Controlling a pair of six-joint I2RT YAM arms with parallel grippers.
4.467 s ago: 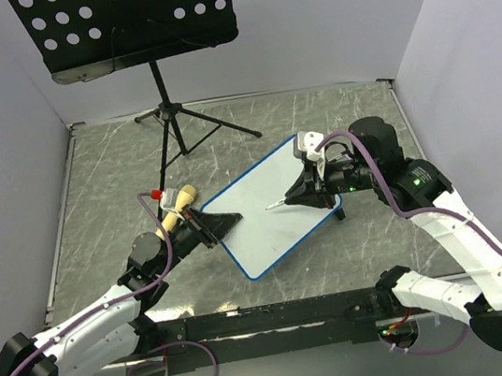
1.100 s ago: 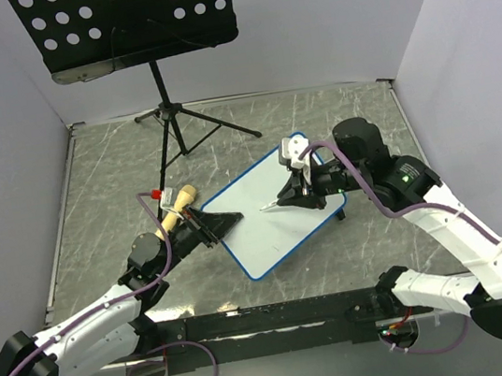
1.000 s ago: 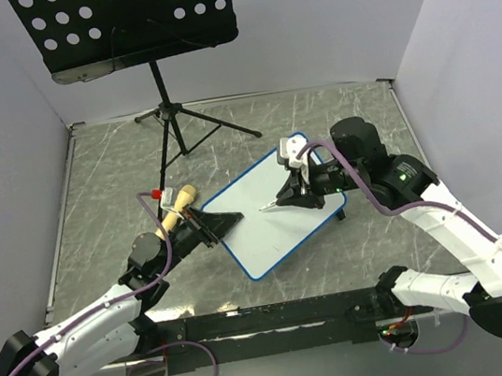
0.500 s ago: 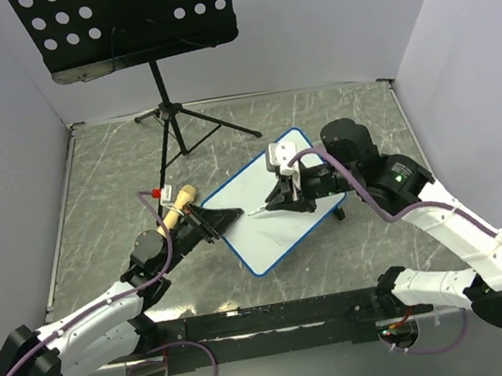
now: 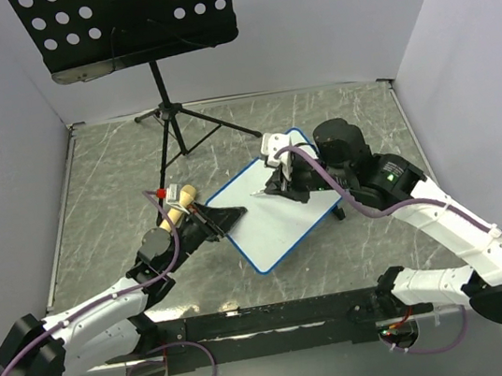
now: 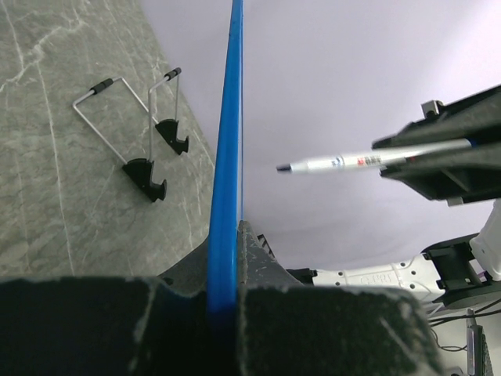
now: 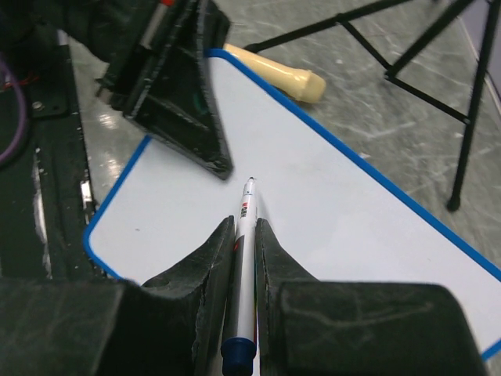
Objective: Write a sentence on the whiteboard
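The whiteboard [image 5: 285,225], white with a thin blue frame, is held up above the middle of the table; no writing shows on it. My left gripper [image 5: 223,219] is shut on its left edge. The left wrist view shows the blue frame [image 6: 228,157] edge-on between the jaws of that gripper [image 6: 227,243], with the black feet [image 6: 149,171] behind. My right gripper [image 5: 277,184] is shut on a white marker [image 5: 261,189] with its tip at the board's upper left part. In the right wrist view the marker [image 7: 246,227] points at the white surface [image 7: 352,211]. The sentence is not visible.
A black perforated music stand [image 5: 127,22] on a tripod [image 5: 169,115] stands at the back left. A cream-coloured handle [image 5: 181,203] lies beside the left gripper; it also shows in the right wrist view [image 7: 282,74]. White walls enclose the table.
My right gripper has carried the marker leftward and toward the board's far left part. The board and my left gripper have shifted slightly.
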